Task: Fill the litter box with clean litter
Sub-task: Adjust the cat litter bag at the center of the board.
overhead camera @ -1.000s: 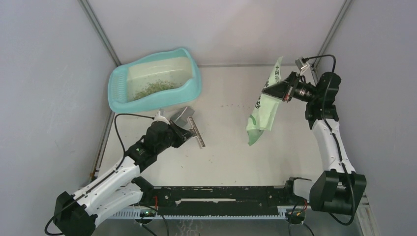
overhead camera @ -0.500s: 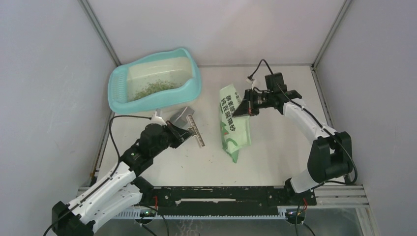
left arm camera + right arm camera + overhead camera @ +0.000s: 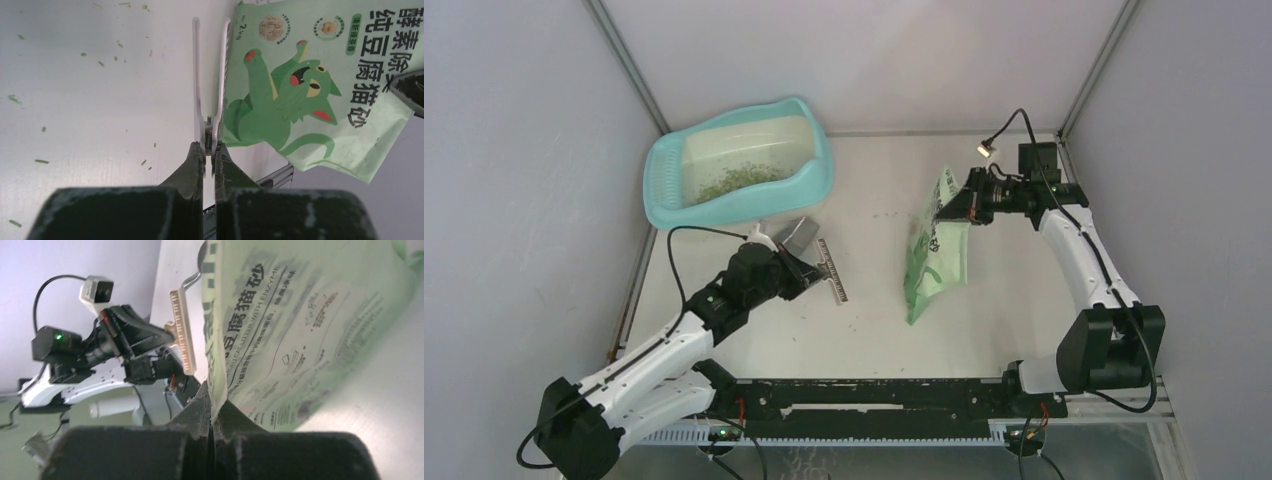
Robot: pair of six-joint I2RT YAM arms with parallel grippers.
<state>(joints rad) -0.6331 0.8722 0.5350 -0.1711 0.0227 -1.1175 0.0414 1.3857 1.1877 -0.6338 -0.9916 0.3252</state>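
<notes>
The turquoise litter box [image 3: 664,200] stands at the far left with a thin patch of green-beige litter [image 3: 739,180] inside. My left gripper [image 3: 796,266] is shut on a toothed, comb-like tool [image 3: 799,235], just in front of the box; the left wrist view shows the tool [image 3: 197,75] edge-on between my left gripper's [image 3: 209,150] jaws. My right gripper [image 3: 962,205] is shut on the top edge of the flat green litter bag [image 3: 936,258], which hangs down right of centre. In the right wrist view the bag [image 3: 300,315] fills the frame above my right gripper [image 3: 214,402].
Loose granules [image 3: 894,213] are scattered on the white table between box and bag, and they show in the left wrist view [image 3: 40,161]. A black rail [image 3: 874,395] runs along the near edge. Grey walls close in left, right and back.
My right arm swung the bag left toward the centre, then back to the right and lower. My left arm shifted slightly right with the comb-like tool.
</notes>
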